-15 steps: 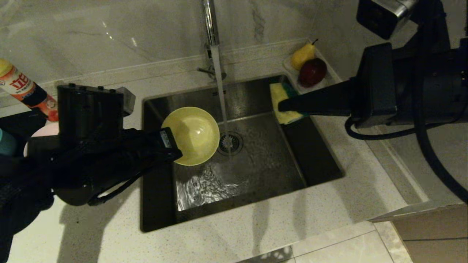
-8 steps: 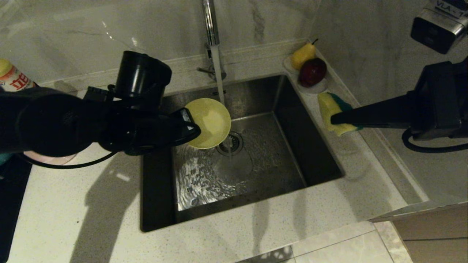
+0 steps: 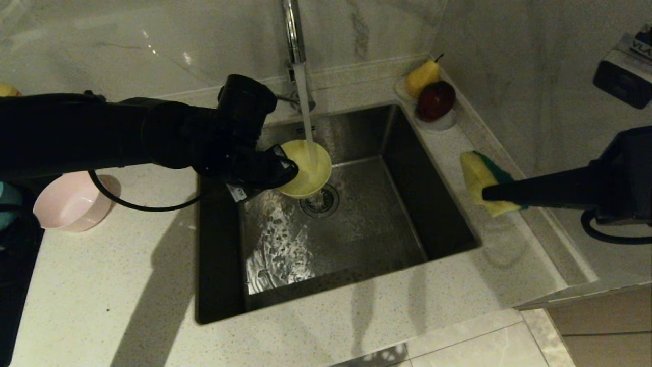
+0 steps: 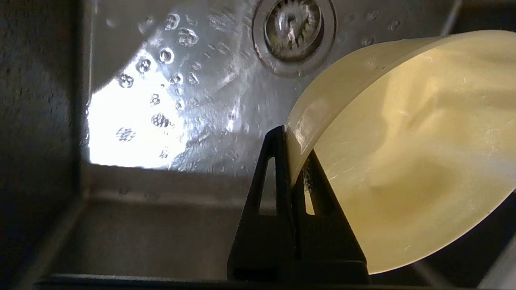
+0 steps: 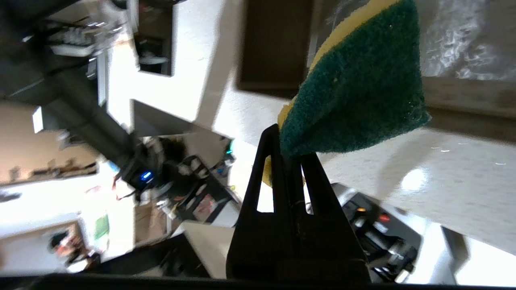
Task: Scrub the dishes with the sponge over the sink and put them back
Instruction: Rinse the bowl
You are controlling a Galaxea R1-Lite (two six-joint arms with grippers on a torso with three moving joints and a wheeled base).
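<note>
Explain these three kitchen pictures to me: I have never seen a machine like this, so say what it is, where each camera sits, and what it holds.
It is a two-armed robot at a sink. The wide picture is from its head, looking down; the other two are from cameras on each wrist, behind the jaws. The left gripper pinches the rim of a yellow bowl under water running from the tap. The right gripper, out over the counter, is shut on the sponge. Also on the counter: a pink bowl, and a saucer bearing a pear and a dark red fruit.
</note>
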